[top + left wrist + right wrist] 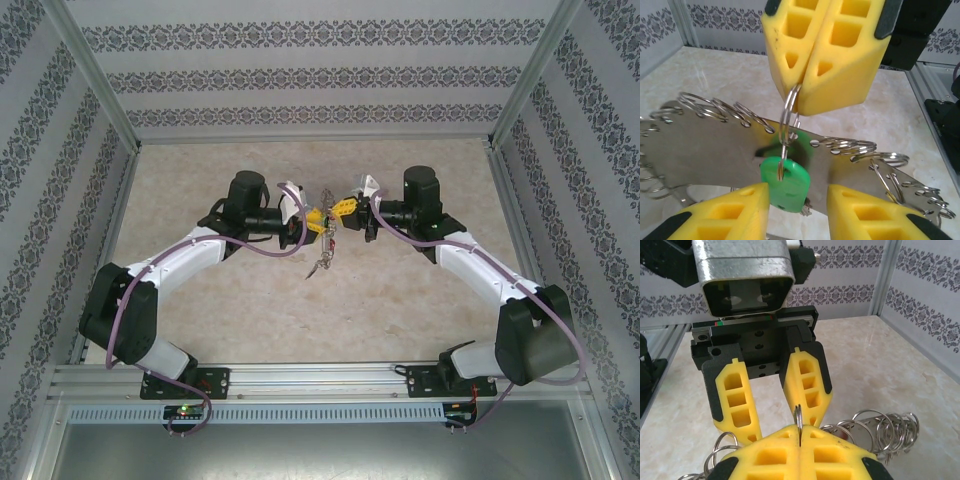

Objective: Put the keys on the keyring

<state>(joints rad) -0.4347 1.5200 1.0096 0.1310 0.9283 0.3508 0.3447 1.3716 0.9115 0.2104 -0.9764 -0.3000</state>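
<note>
A green-headed key [785, 182] hangs on a small split ring [787, 117] that passes through a hole in the keyring [710, 150], a silvery metal plate fringed with many small rings. My right gripper [799, 100] is shut on the top of that split ring [798, 415] and holds the whole keyring above the table. My left gripper [797, 191] faces it from the other side, open, with one finger on each side of the key. Its left finger [740, 205] is at the key's edge; its right finger stands clear. From above, the keyring [322, 258] dangles below the two meeting grippers [328, 216].
The pale marbled table top [400, 300] lies below, walled by patterned panels and an aluminium frame [300, 378] at the near edge. More loose rings [885, 430] of the keyring stick out to the right of my right gripper [800, 435].
</note>
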